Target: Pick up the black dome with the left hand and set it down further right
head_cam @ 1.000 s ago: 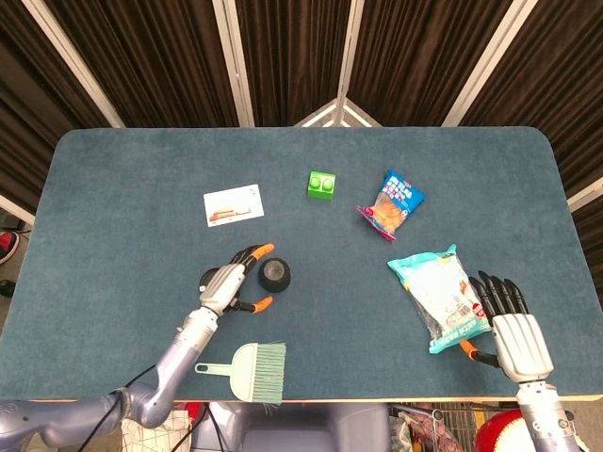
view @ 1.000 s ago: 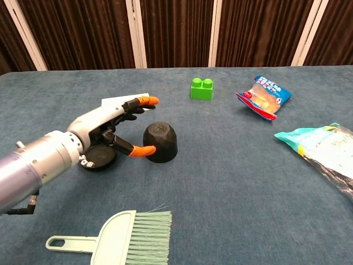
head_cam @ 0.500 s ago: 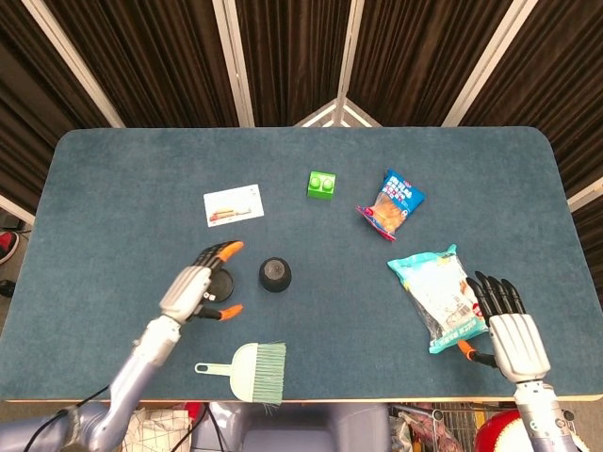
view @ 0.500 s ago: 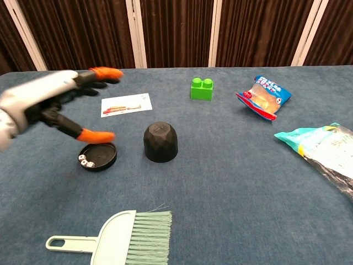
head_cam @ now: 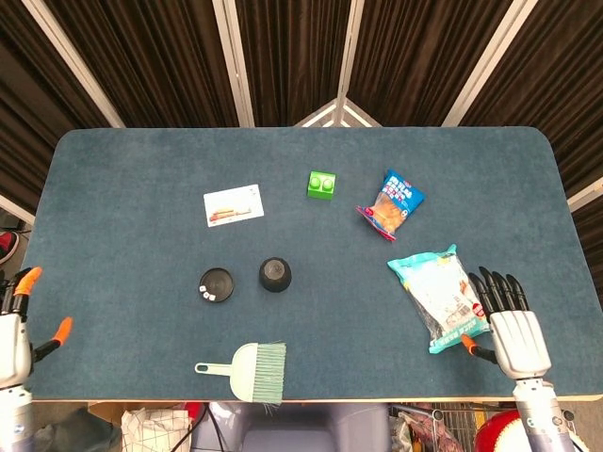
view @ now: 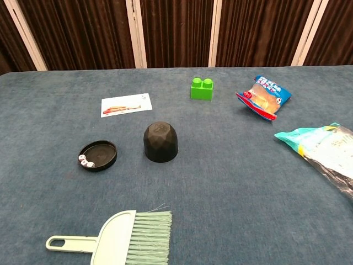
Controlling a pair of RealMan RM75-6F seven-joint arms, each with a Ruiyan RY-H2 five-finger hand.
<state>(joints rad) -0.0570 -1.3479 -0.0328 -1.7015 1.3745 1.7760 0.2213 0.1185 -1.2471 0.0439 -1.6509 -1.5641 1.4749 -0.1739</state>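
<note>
Near counter centre, black dome (head_cam: pixel 275 274) stands upright just right of the round tray (head_cam: pixel 216 283), consistent with placement done. Left hand (head_cam: pixel 13 334) sits off the left edge, fingers apart, empty. Right hand (head_cam: pixel 509 330) idles spread beside the teal bag (head_cam: pixel 437 298).

The black dome (view: pixel 160 142) stands upright on the blue worktop (view: pixel 231 182), just right of a black dish (view: pixel 98 155) with dice. A pale green brush (view: pixel 116 241) lies nearer.
</note>
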